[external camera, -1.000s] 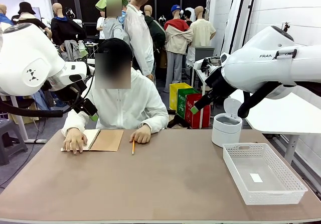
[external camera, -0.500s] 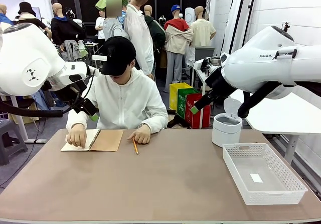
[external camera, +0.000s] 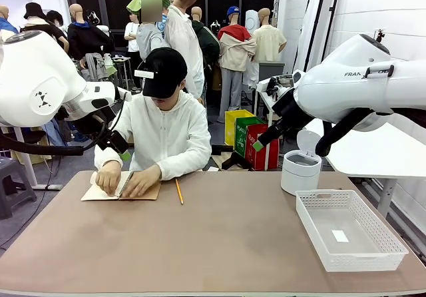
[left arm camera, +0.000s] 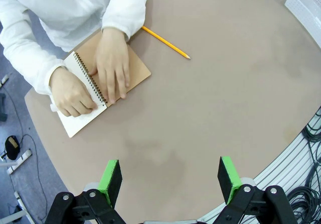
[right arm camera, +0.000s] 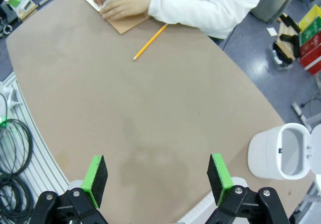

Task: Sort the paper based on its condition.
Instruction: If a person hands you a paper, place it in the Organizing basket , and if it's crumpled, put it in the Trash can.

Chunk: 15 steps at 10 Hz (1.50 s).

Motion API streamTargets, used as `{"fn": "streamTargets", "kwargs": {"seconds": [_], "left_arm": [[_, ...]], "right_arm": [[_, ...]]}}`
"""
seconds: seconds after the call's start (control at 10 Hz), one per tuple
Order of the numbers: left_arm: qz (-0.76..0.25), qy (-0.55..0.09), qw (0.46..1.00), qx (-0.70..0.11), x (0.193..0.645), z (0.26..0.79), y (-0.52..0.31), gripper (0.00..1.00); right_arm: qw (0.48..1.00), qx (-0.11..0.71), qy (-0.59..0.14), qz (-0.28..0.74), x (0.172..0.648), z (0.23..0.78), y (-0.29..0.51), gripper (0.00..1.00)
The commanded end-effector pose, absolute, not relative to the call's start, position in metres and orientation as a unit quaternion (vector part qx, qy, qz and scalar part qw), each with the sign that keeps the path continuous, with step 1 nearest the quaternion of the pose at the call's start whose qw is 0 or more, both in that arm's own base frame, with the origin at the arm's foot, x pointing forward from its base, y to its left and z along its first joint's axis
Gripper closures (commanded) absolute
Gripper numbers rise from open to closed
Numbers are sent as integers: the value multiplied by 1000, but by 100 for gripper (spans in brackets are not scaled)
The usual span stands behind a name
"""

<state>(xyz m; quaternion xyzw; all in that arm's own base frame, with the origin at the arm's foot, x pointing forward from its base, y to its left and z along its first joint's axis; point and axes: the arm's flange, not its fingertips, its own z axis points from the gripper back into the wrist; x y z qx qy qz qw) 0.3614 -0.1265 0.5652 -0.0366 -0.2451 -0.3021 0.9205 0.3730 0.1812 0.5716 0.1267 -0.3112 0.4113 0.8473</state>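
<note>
Finding the plain white paper page (left arm camera: 83,121) lying by the far left corner of the brown table (left arm camera: 225,98), inside the brown-covered spiral-bound notebook (left arm camera: 138,68), pinned under the person's hands (left arm camera: 113,66). Hovering well apart from it with the black, green-padded left gripper (left arm camera: 169,176) spread wide and empty, the right gripper (right arm camera: 157,178) likewise. Judging the left arm the nearer, the notebook's spine running slantwise to its jaws.

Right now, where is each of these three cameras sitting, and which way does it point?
Front view: fixed between left arm and right arm, both in frame, facing across the table at the person.
Left wrist view: above the table, looking down past the open left gripper at the notebook.
Right wrist view: likewise, past the open right gripper.
Both wrist views share the pencil.
</note>
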Motion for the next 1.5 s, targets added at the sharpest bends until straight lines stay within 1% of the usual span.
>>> {"fn": "streamTargets", "kwargs": {"seconds": [0.0, 1.4], "left_arm": [[-302, -247, 920, -37, 361, 567, -126, 0], [-302, -247, 920, -37, 361, 567, -126, 0]], "right_arm": [[848, 129, -308, 412, 373, 572, 181, 0], [848, 129, -308, 412, 373, 572, 181, 0]]}}
